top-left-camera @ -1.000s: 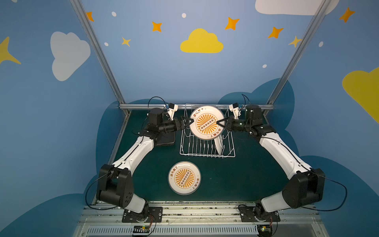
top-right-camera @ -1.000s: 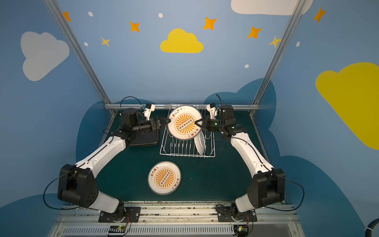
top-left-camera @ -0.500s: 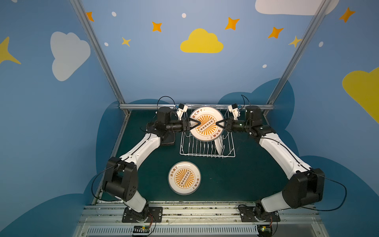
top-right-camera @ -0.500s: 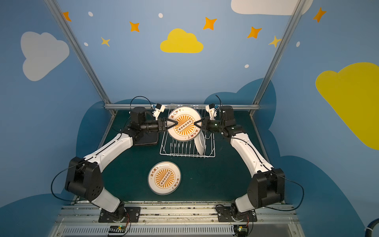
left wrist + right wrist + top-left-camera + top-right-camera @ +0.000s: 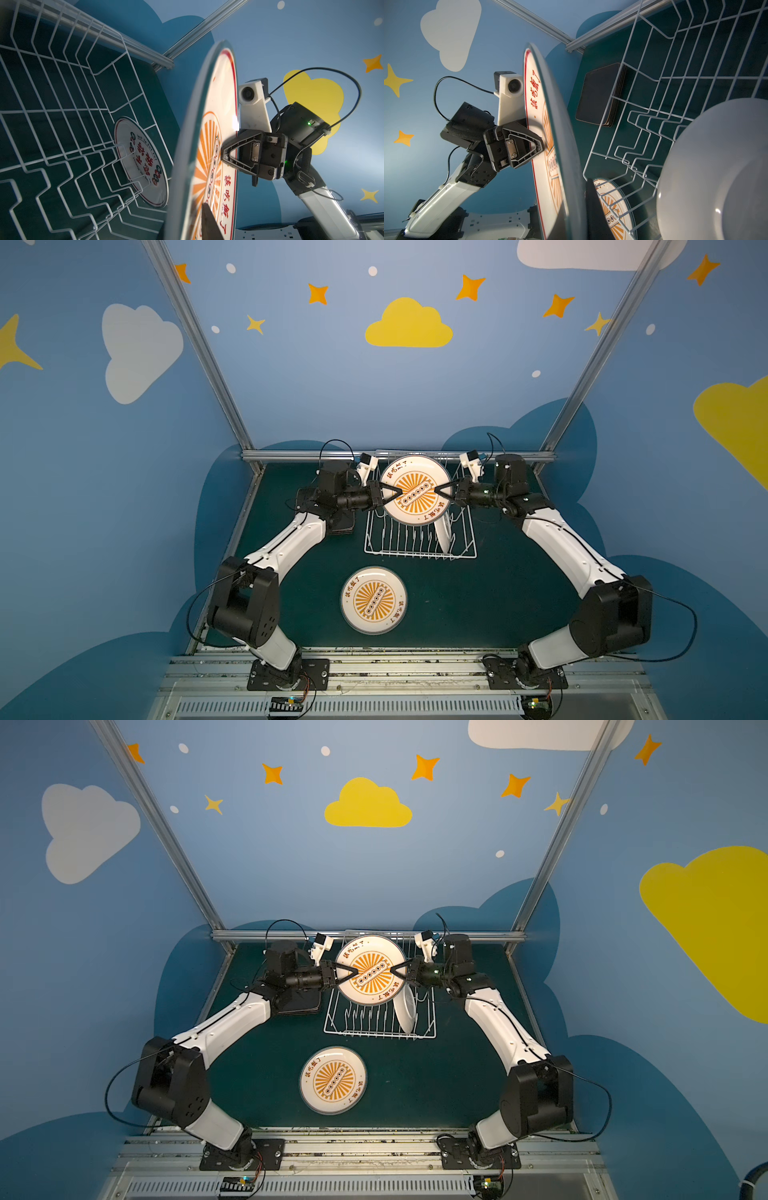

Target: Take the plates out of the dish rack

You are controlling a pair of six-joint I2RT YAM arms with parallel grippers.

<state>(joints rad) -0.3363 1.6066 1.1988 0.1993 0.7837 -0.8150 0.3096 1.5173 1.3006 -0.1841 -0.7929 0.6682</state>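
Note:
A round white plate with an orange sunburst (image 5: 415,506) (image 5: 371,986) hangs upright over the back of the white wire dish rack (image 5: 415,556) (image 5: 374,1036). My left gripper (image 5: 395,492) (image 5: 539,145) is shut on its left rim, with one finger (image 5: 208,224) lying on the printed face. My right gripper (image 5: 439,490) (image 5: 224,154) is shut on the right rim. A second white plate (image 5: 443,533) with red and black characters (image 5: 143,164) stands on edge among the tines. Another sunburst plate (image 5: 373,600) (image 5: 333,1080) lies flat in front of the rack.
A stack of black square plates (image 5: 338,527) (image 5: 600,93) lies on the green mat left of the rack, partly under my left arm. A metal rail (image 5: 291,456) runs along the back edge, close behind the rack.
My left gripper has moved right to the raised plate and closed on its left rim. The right gripper and the plate have stayed in place.

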